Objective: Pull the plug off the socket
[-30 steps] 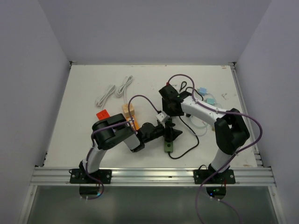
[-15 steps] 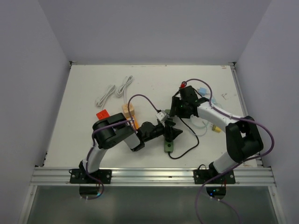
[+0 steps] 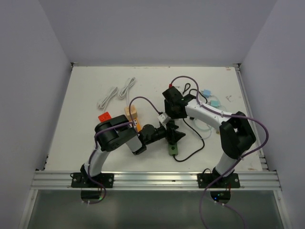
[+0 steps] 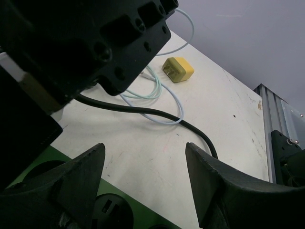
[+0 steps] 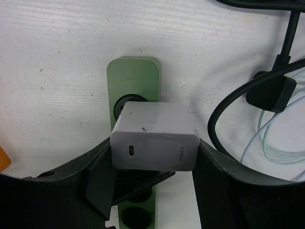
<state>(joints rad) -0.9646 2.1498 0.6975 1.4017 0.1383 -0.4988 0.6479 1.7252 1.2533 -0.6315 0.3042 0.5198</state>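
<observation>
The green socket strip [image 3: 172, 148] lies on the bench [image 3: 76, 133] in front of the two arm bases. The plug [image 5: 155, 136], a grey-white charger block with a small port on its face, stands over the round socket at the strip's far end. Whether its prongs are seated there cannot be told.

The right end effector [image 5: 153, 151] reaches in from beyond the strip, and its dark fingers [image 5: 97, 183] press against both sides of the plug, gripping it. The left end effector [image 4: 143, 149] sits low over the strip's middle. Its fingers are spread wide and clamp nothing, with the strip's near sockets showing beneath them.

A black cable [image 4: 157, 113] curls across the bench just right of the strip. A pale blue cable [image 4: 159, 90] loops further right of the strip, with a yellow adapter [image 4: 177, 69] near it. Left of the strip sit a wooden block [image 3: 131, 113] and a red block [image 3: 104, 117]. Two white cables [image 3: 116, 93] lie well beyond these, far left of the strip.
</observation>
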